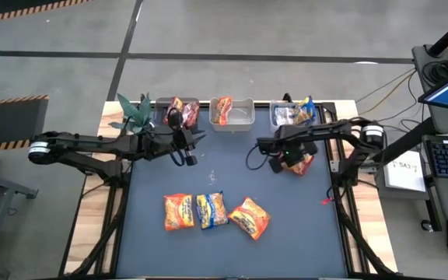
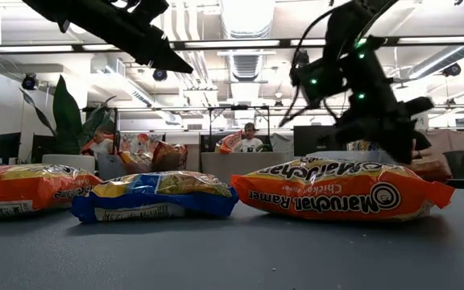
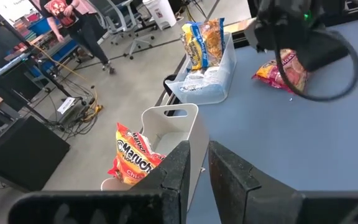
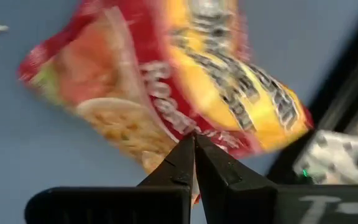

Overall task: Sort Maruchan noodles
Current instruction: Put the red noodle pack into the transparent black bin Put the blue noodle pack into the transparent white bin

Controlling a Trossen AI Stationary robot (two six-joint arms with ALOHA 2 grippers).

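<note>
R hand [image 4: 194, 146] pinched shut on edge of the dark red packet [image 1: 302, 163], on the bench [image 1: 232, 167] just in front of the blue-packet bin [image 1: 288, 117]. L hand [image 3: 194, 165] narrow, nothing in it, over the bench near the middle bin [image 1: 232, 114]. Three more packets [image 1: 215, 211] lie in a row on the bench, well apart from that bin, toward the near edge.

The noodle packets [image 2: 341, 189] are glossy, crinkly plastic. The table top [image 1: 232, 175] is smooth, matt grey, edged in pale wood; the middle bin is opaque light-grey plastic, the right one clear.
</note>
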